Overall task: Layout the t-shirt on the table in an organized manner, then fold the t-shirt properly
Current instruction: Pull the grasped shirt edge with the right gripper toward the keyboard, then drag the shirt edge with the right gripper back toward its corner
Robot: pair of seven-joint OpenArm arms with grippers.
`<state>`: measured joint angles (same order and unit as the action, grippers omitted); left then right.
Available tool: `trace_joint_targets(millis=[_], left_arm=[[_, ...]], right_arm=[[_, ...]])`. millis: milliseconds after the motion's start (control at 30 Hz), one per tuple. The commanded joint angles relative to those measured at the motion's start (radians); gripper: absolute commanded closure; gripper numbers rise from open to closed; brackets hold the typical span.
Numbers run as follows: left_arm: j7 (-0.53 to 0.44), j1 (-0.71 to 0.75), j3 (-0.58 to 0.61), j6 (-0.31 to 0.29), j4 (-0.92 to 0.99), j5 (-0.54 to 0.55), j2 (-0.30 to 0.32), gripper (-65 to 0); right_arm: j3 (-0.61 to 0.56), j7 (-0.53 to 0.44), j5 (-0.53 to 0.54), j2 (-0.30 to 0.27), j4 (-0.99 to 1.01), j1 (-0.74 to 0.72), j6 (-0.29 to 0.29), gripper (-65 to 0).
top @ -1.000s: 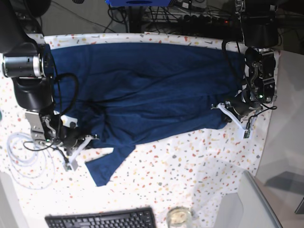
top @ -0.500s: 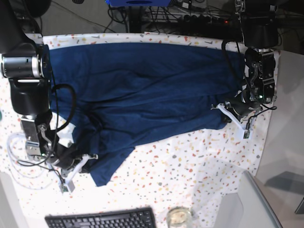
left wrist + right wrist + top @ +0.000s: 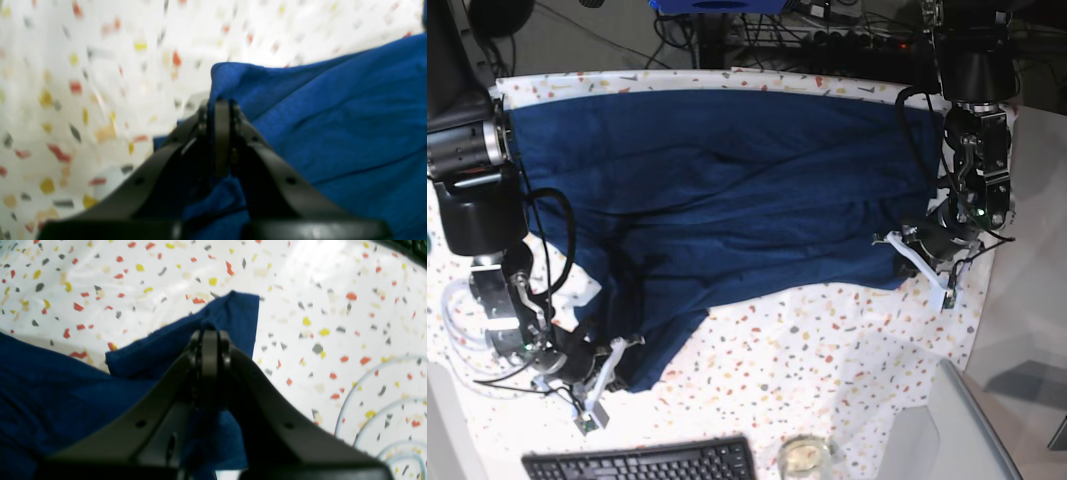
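The t-shirt (image 3: pixel 717 190) lies spread across the table (image 3: pixel 827 350) from nine to three o'clock, its seven o'clock corner bunched. The right gripper (image 3: pixel 612 365) and left gripper (image 3: pixel 917 255) each clench its fabric. Layout is unfinished; folding has not begun.

no text, label or number can be read anywhere.
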<state>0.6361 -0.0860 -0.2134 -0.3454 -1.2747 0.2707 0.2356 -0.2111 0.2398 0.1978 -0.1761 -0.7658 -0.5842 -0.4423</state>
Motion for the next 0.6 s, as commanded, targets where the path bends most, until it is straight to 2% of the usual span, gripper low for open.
trace_joint_targets(millis=[0, 133, 567], left_arm=[[-0.019, -0.016, -0.004, -0.004, -0.023, 0.009, 0.014, 0.0], [0.015, -0.019, -0.004, -0.004, -0.024, 0.009, 0.012, 0.0], [0.024, -0.018, 0.001, -0.004, -0.024, 0.009, 0.014, 0.0]], right_arm=[[0.003, -0.035, 0.009, -0.017, -0.022, -0.047, -0.003, 0.0], [0.002, -0.047, 0.009, -0.032, -0.021, -0.069, -0.003, 0.0], [0.002, -0.049, 0.009, -0.035, -0.017, -0.136, -0.005, 0.0]])
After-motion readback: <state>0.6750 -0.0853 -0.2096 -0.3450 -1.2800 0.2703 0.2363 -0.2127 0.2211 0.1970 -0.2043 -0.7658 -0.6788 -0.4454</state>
